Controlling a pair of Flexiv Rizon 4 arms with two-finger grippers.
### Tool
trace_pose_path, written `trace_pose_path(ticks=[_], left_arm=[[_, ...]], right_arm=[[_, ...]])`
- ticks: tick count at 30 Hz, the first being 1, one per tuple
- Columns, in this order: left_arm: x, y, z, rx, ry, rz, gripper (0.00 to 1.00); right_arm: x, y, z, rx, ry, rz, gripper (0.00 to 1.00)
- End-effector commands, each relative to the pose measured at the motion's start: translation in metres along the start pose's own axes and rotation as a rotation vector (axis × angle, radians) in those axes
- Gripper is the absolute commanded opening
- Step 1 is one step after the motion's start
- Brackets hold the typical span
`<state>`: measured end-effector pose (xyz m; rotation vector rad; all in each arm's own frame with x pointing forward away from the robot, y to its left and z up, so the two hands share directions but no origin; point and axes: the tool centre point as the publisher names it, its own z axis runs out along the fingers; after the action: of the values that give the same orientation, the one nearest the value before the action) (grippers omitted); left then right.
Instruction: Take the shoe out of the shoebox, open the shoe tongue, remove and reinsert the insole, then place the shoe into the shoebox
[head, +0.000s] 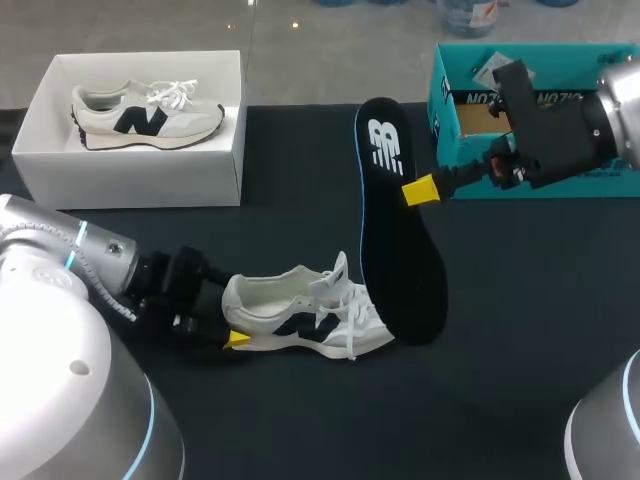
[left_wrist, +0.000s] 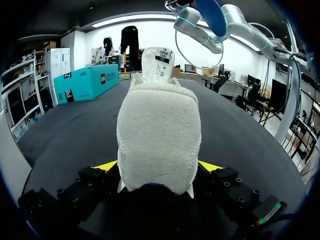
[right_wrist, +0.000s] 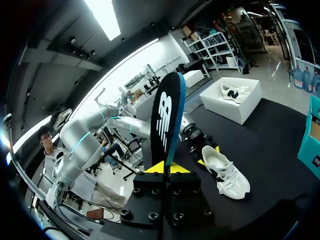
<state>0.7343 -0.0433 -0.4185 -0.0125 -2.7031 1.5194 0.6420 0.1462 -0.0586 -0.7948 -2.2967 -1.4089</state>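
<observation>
Head view: right tool (head: 421, 190) grips insole (head: 398, 255); left tool (head: 236, 326) clamps shoe (head: 312, 316) heel.

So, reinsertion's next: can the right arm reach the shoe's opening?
Probably yes: the shoe's opening faces up uncovered, the left hand grips only its heel, and the insole is held clear above.
</observation>
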Motion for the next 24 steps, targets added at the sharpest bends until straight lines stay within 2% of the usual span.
trace_pose_path(ticks=[1, 8, 13, 19, 20, 24], left_arm=[[-0.001, -0.005, -0.003, -0.067, -0.022, 0.015, 1.00], [-0.004, -0.013, -0.011, -0.143, -0.048, -0.005, 1.00], [0.002, -0.019, -0.014, -0.179, -0.021, 0.014, 1.00], [0.005, -0.027, -0.017, -0.296, 0.035, 0.031, 1.00], [0.005, -0.029, -0.018, -0.337, 0.028, 0.027, 1.00], [0.007, -0.038, -0.023, -0.409, -0.009, 0.070, 1.00]], right_arm=[[-0.001, 0.001, 0.002, 0.002, 0.000, 0.001, 0.00], [-0.001, 0.001, 0.002, 0.002, 0.000, 0.001, 0.00], [-0.001, 0.001, 0.002, 0.002, 0.000, 0.001, 0.00], [-0.001, 0.001, 0.002, 0.002, 0.000, 0.001, 0.00], [-0.001, 0.001, 0.002, 0.002, 0.000, 0.001, 0.00], [-0.001, 0.001, 0.002, 0.002, 0.000, 0.001, 0.00]])
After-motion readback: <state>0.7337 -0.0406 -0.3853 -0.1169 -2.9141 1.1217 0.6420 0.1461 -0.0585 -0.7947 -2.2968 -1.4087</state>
